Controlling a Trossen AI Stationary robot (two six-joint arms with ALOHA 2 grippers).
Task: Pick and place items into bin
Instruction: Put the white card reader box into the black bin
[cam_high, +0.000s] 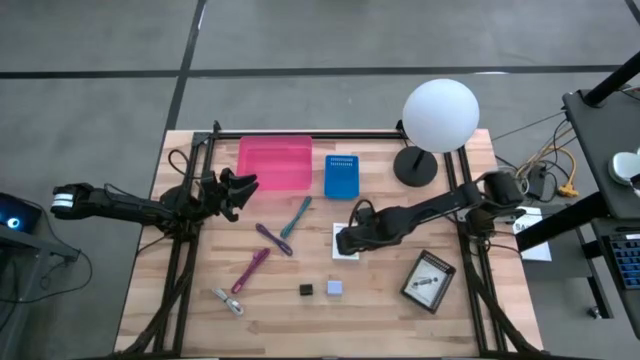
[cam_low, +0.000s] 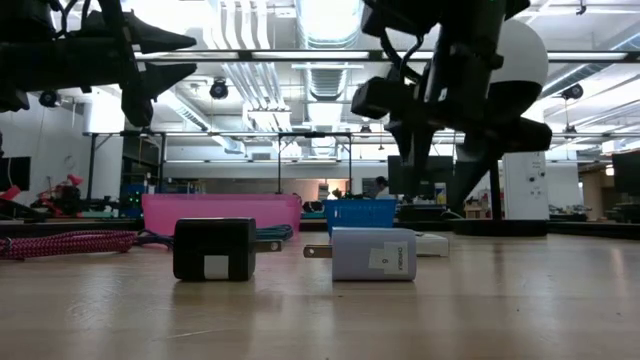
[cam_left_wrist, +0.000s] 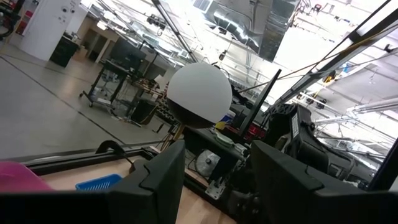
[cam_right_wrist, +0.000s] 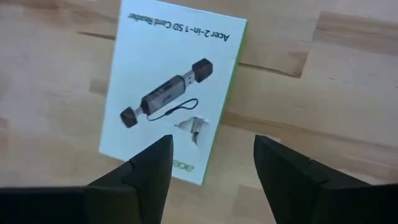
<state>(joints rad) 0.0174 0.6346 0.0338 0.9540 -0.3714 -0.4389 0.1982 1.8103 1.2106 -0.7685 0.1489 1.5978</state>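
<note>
R arm reaches in from 3 o'clock, stretched low across the table toward centre; right gripper (cam_high: 345, 240) hangs over a white SD card (cam_right_wrist: 171, 93) reader box at table centre, fingers spread wide, 1 at each side of the box's near edge, nothing held. Box lies flat on the wood.

L arm extends from 9 o'clock, wrist raised off the table and pointing toward 3 o'clock; left gripper (cam_high: 240, 188) parted, empty, just beside the pink bin (cam_high: 275, 162) at 12 o'clock. Blue basket (cam_high: 341, 176) next to the bin.

Loose on the table, approx 6–7 o'clock: teal cable (cam_high: 296, 216), purple cable (cam_high: 273, 239), magenta cable (cam_high: 250, 270), clip (cam_high: 228, 301), black cube (cam_high: 306, 290), lavender cube (cam_high: 334, 287). Another item (cam_high: 428, 281) at 5 o'clock.
</note>
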